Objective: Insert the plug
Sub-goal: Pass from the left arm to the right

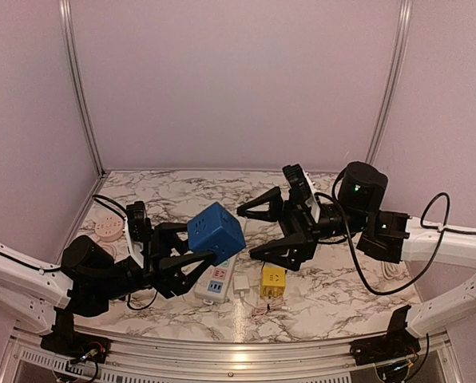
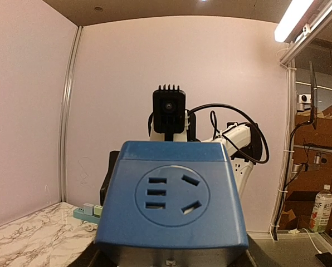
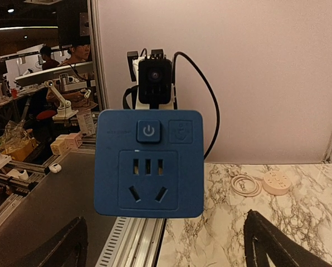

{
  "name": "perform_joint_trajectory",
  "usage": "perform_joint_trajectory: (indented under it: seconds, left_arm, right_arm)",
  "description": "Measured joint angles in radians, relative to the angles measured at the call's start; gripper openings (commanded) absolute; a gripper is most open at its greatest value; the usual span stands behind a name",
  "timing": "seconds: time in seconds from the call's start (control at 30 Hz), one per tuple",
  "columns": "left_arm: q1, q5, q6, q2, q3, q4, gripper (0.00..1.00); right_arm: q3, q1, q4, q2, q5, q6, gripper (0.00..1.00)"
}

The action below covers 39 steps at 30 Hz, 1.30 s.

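Note:
My left gripper (image 1: 202, 246) is shut on a blue cube socket (image 1: 216, 231) and holds it above the marble table. In the left wrist view the blue cube socket (image 2: 171, 194) fills the lower middle, with one outlet face towards the camera. My right gripper (image 1: 246, 233) stands open just right of the cube, its fingers (image 1: 262, 206) spread wide. The right wrist view has the cube (image 3: 149, 161), showing its power button, ahead of the open right gripper (image 3: 166, 247). Under the cube lie a white power strip (image 1: 214, 281), a small white plug (image 1: 242, 285) and a yellow adapter (image 1: 272, 282).
A pink round socket (image 1: 109, 230) with a coiled cable (image 3: 244, 183) sits at the left edge of the table. A teal strip (image 2: 85, 212) lies by the wall in the left wrist view. Pale walls enclose the table on three sides.

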<state>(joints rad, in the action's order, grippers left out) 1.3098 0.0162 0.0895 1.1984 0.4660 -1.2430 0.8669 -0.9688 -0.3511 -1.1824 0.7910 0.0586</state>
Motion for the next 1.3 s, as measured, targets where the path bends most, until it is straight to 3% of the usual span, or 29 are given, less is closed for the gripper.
perform_joint_trajectory:
  seconds: [0.27,0.73,0.87,0.97,1.03,1.07,1.13,1.27,1.3]
  left_arm:
    - [0.0,0.01,0.004,0.02,0.0,-0.02,0.31]
    - [0.0,0.01,0.016,0.033,0.0,-0.045,0.31]
    - [0.0,0.01,0.016,0.033,0.0,-0.048,0.31]
    - [-0.001,0.007,0.01,0.033,-0.005,-0.055,0.33]
    - [-0.001,0.006,0.013,0.033,-0.01,-0.063,0.41]
    - [-0.001,0.003,0.013,0.033,-0.013,-0.066,0.44]
    - [-0.001,-0.003,0.013,0.033,-0.018,-0.076,0.55]
    - [0.001,-0.026,0.02,0.031,-0.039,-0.097,0.95]
    - [0.001,-0.047,0.02,0.027,-0.053,-0.103,0.98]
  right_arm:
    - [0.006,-0.019,-0.065,-0.03,0.009,0.062,0.86]
    - [0.087,-0.081,-0.057,-0.095,-0.015,0.034,0.72]
    - [0.101,-0.088,-0.056,-0.119,-0.014,0.034,0.57]
    - [0.103,-0.089,-0.06,-0.128,-0.009,0.045,0.29]
    - [0.106,-0.089,-0.061,-0.133,-0.002,0.05,0.04]
    - [0.107,-0.089,-0.061,-0.137,0.0,0.05,0.0]
    - [0.115,-0.089,-0.06,-0.143,0.005,0.058,0.0]
    - [0.124,-0.09,-0.05,-0.156,0.006,0.065,0.0]
    - [0.126,-0.09,-0.036,-0.157,0.005,0.068,0.0]
